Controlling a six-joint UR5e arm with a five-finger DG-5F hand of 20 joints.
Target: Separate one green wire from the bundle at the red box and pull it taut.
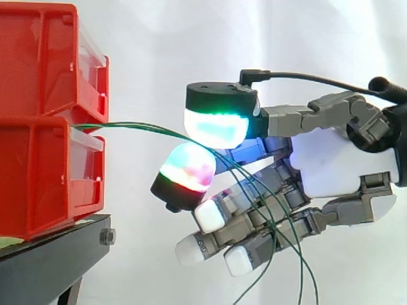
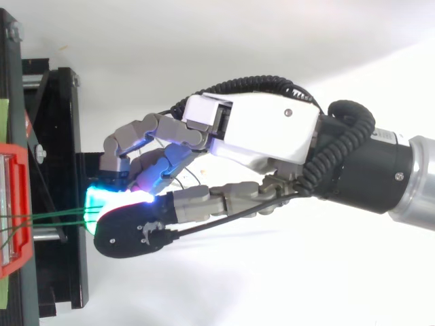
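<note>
Red bins (image 1: pixel 38 178), stacked two high, fill the nine o'clock side of the side view, resting on the black stand (image 1: pixel 51 260) at seven o'clock. My hand (image 1: pixel 337 165) reaches in from three o'clock, palm white, with its fingers curled toward the bins. Two of its glowing pads (image 1: pixel 216 126), green and cyan with some red, close against each other just short of the bins. The other fingertips are white and tucked below at six o'clock. The green wires (image 1: pixel 140 127) leave the front of the bins where the two meet, run toward three o'clock and enter the pinch between those pads. Past it, loose strands droop across my fingers toward five o'clock. How many strands the pinch holds I cannot tell. From above, the wires (image 2: pixel 54 216) stretch from the red bin to the glowing tip.
</note>
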